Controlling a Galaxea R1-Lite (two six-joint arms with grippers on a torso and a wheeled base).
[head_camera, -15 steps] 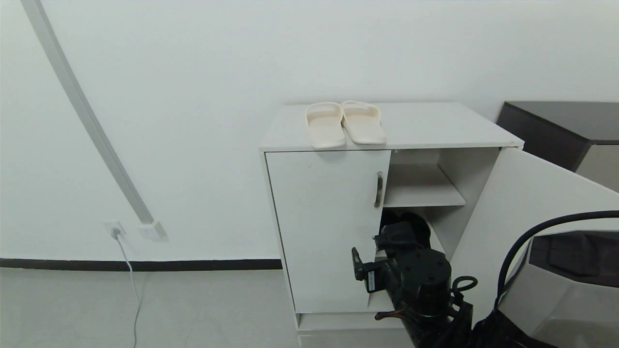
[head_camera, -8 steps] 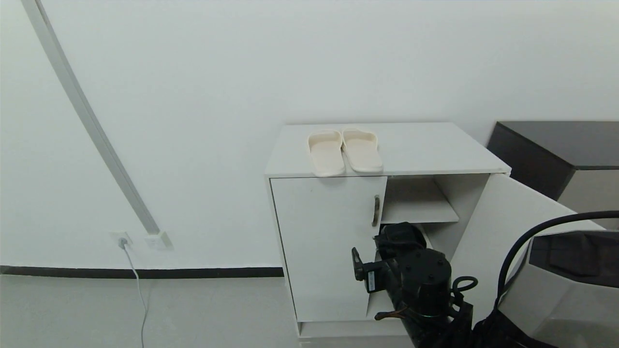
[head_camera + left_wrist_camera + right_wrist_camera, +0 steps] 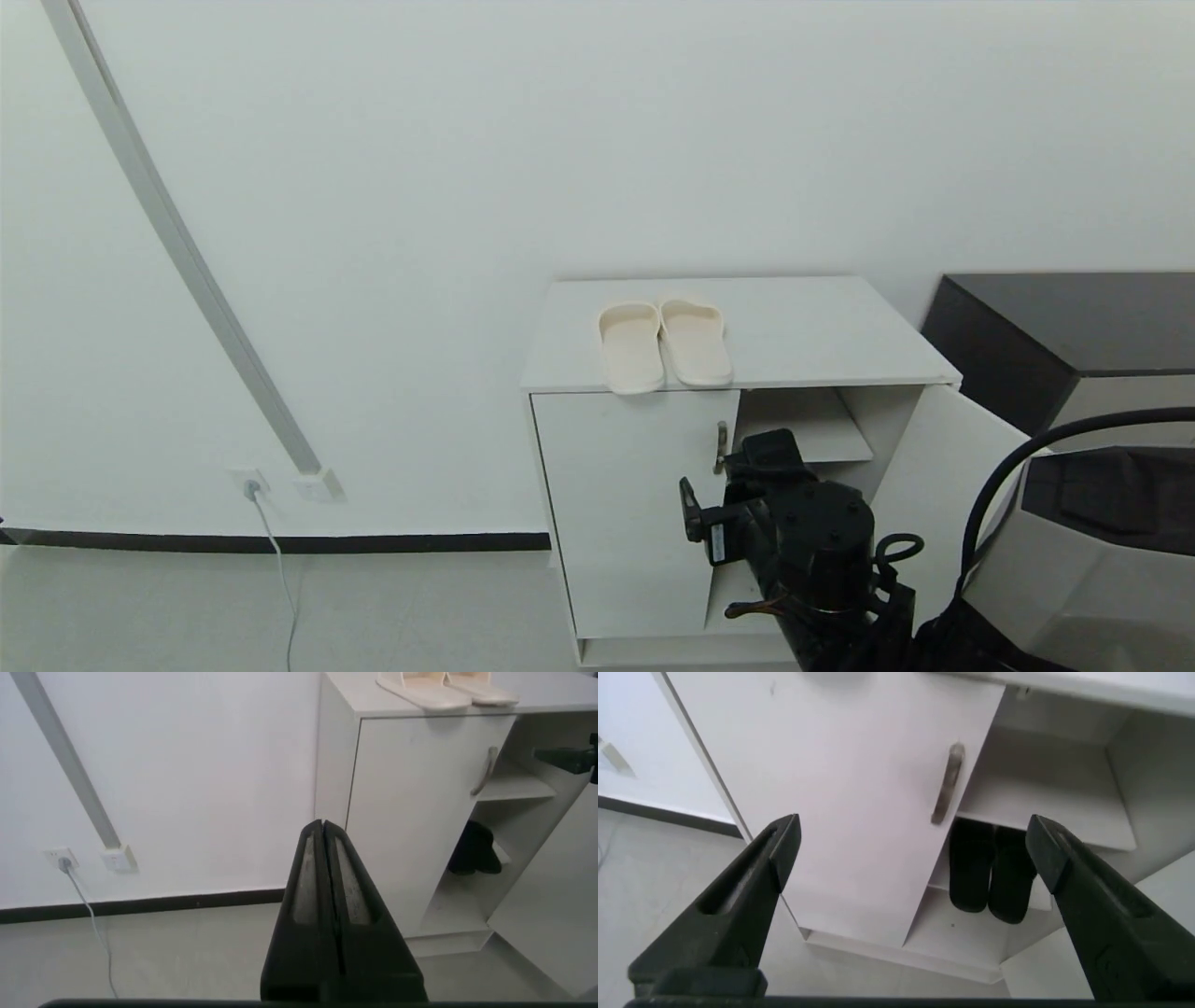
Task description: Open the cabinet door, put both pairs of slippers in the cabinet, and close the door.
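Cream slippers on the cabinet top, black pair inside: I judge them light, springy foam, best pinched at the strap; right pincer gapes empty, left pincer closed on nothing.

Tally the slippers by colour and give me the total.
Cream slippers, on top of the cabinet: 2
Black slippers, inside it: 2
Total: 4
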